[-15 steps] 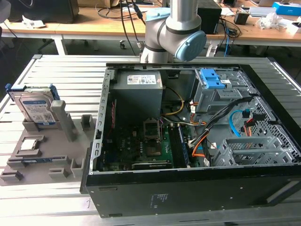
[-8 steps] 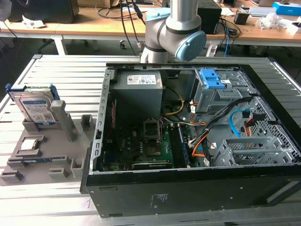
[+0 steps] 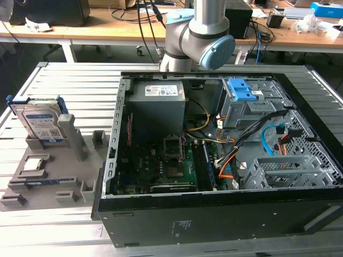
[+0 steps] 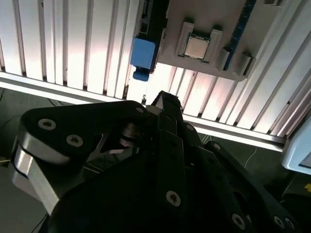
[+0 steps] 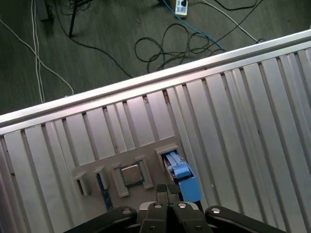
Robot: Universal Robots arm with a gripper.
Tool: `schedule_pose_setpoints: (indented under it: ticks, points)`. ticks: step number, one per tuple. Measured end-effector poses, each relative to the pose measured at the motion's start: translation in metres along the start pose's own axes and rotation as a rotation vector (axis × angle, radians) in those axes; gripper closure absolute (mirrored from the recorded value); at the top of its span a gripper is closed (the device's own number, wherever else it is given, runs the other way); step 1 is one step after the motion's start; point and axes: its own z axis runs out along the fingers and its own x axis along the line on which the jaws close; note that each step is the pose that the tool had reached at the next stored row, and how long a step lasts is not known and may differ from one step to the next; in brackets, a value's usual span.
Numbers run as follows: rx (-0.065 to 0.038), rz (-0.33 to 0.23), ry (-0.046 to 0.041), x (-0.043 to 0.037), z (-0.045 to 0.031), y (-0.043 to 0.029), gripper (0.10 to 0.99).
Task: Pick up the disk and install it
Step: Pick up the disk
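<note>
Exterior view, nearest: the black side wall of the open PC case (image 3: 214, 217), lying on the slatted aluminium desk (image 3: 75, 85). Inside the case are the motherboard (image 3: 155, 166), a metal drive cage (image 3: 284, 171) toward the exterior view's right, and a grey power supply (image 3: 158, 104) further back.

A grey fixture (image 3: 53, 160) sits on the desk just beside the case, at the exterior view's left. At its near end a memory stick (image 3: 40, 183) stands on its long edge in a slot. Next comes a processor chip (image 3: 33, 164) in a square holder. At the far end the disk (image 3: 40, 122) stands upright on edge, label facing forward, with blue rails on its sides.

The arm (image 3: 201, 37) is behind the case. In both wrist views the gripper (image 5: 167, 188) (image 4: 162, 99) has its fingers together with nothing between them. It hangs above the fixture, not touching the disk (image 5: 181, 172) or the chip (image 5: 130, 174). Farthest back are wooden benches (image 3: 107, 27) with cables.
</note>
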Motion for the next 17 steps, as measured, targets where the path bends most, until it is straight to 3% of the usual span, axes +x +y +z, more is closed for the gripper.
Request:
schedule_pose_setpoints:
  ticks: [14,17]
  points:
    - [-0.004,-0.157,0.0054,0.0,0.0,0.0,0.98]
    - [-0.004,-0.164,0.0056,0.0,0.0,0.0,0.98]
